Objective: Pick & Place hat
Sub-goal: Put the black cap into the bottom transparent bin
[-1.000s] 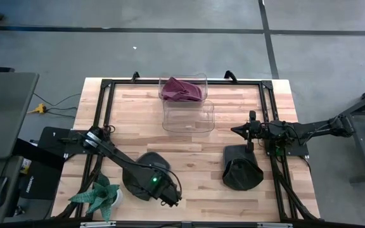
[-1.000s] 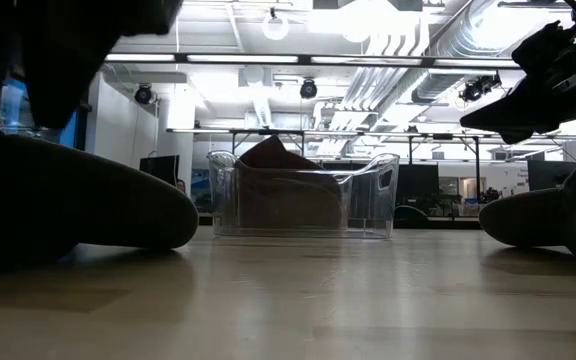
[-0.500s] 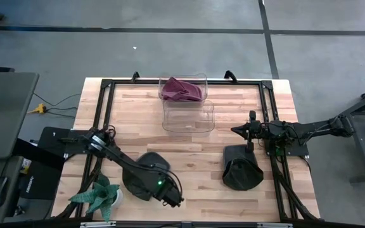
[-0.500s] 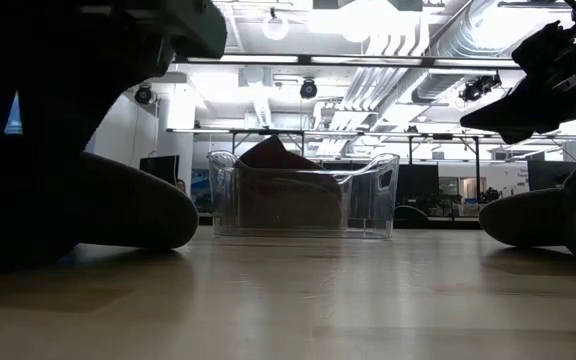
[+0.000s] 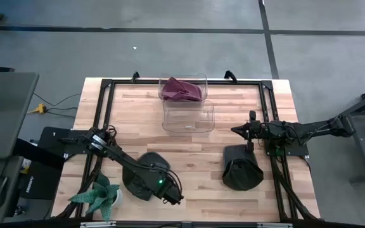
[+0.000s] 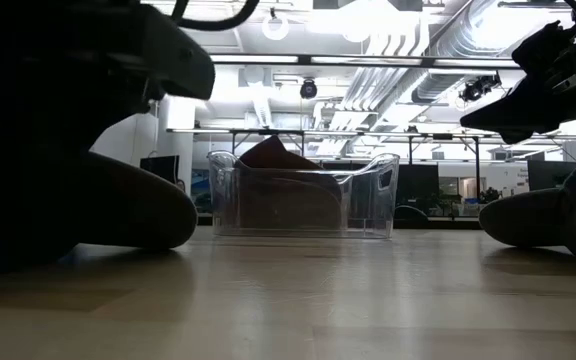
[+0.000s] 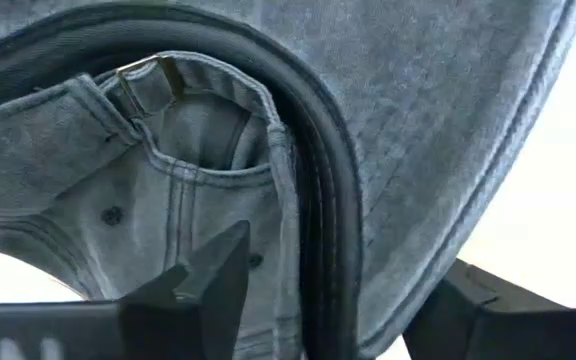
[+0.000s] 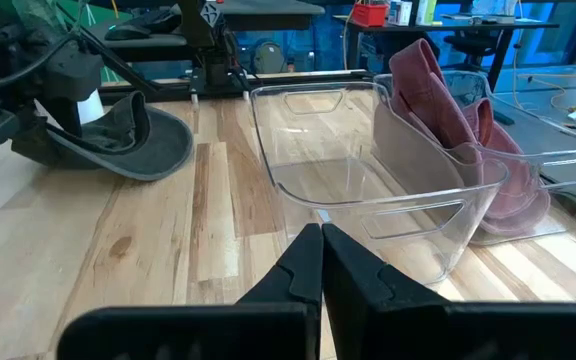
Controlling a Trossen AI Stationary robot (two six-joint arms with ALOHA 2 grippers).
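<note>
Your left gripper (image 5: 168,196) is closing on the grey cap's (image 5: 143,177) brim, cap lying crown-down; right gripper (image 5: 249,132) is idling closed.

The wooden surface (image 5: 189,142) carries two clear bins (image 5: 188,115) (far edge), two dark caps (image 5: 241,168), a potted plant (image 5: 100,195).

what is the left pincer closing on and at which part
The left pincer is closing on the grey cap at its brim edge; the right pincer is shut on nothing.
</note>
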